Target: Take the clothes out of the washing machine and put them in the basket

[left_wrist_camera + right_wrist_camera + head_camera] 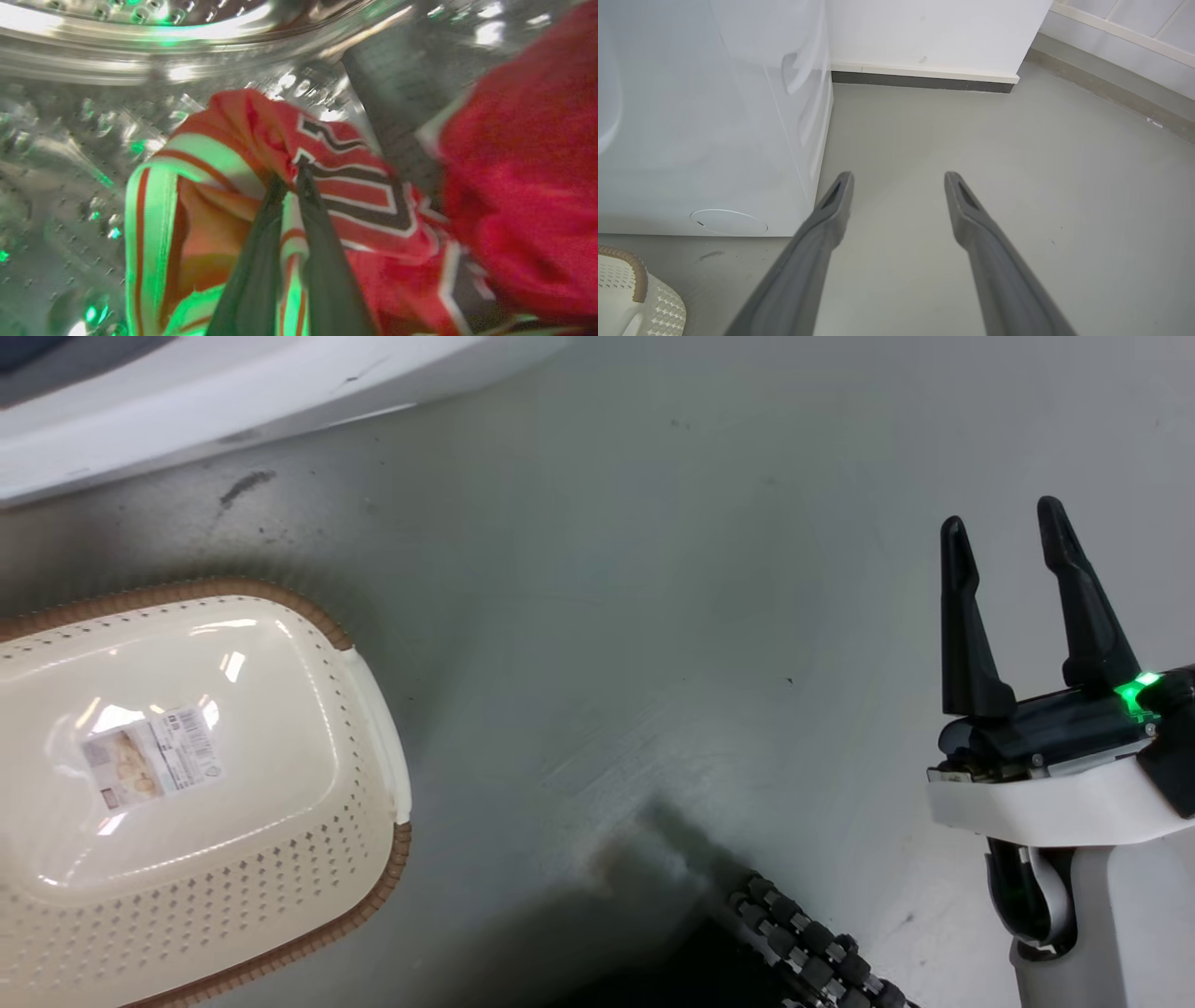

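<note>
Inside the steel drum (pixel 70 154) of the washing machine (pixel 705 116), my left gripper (pixel 292 179) is shut on a fold of the red jersey (pixel 336 186), near its black number and white-striped trim. A plain red cloth (pixel 523 177) lies bunched to the right of it in the left wrist view. The cream basket (pixel 308 859) with a brown rim stands on the floor at the lower left of the head view, with nothing in it but a label on its bottom. My right gripper (pixel 1008 532) is open above bare floor, well right of the basket.
The washer's white base (pixel 233 401) runs along the top left of the head view. A black ribbed cable (pixel 812 952) lies at the bottom of that view. In the right wrist view, white walls (pixel 934 32) with a skirting border the grey floor (pixel 1017 163).
</note>
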You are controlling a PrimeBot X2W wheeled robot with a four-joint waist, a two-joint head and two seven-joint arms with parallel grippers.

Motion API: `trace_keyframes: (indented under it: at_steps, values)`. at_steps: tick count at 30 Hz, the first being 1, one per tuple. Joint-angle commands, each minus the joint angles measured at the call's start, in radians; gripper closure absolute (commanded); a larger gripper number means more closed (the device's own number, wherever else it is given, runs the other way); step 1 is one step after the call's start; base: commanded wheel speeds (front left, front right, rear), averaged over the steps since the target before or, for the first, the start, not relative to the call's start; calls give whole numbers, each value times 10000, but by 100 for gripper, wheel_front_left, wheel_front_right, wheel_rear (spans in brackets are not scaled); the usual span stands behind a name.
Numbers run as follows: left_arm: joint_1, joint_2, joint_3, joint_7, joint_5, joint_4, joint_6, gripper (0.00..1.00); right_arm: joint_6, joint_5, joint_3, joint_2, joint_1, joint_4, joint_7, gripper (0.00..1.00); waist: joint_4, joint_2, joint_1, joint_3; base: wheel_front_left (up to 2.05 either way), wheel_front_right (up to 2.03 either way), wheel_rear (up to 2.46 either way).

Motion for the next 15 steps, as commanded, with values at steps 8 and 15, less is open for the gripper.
trace_keyframes:
  at_steps: [8, 15]
  values:
    - [1643, -888, 192, -2672, -635, 731, 215, 100, -10, -572, -570, 3, -172, 328, -18, 0, 841, 0, -1, -1588, 0, 0, 0]
    - [3485, -1699, 640, -5005, -1549, 1308, 221, 100, -10, -1044, -833, 4, 143, 638, -19, 0, 1472, 0, -1, -3069, 0, 0, 0]
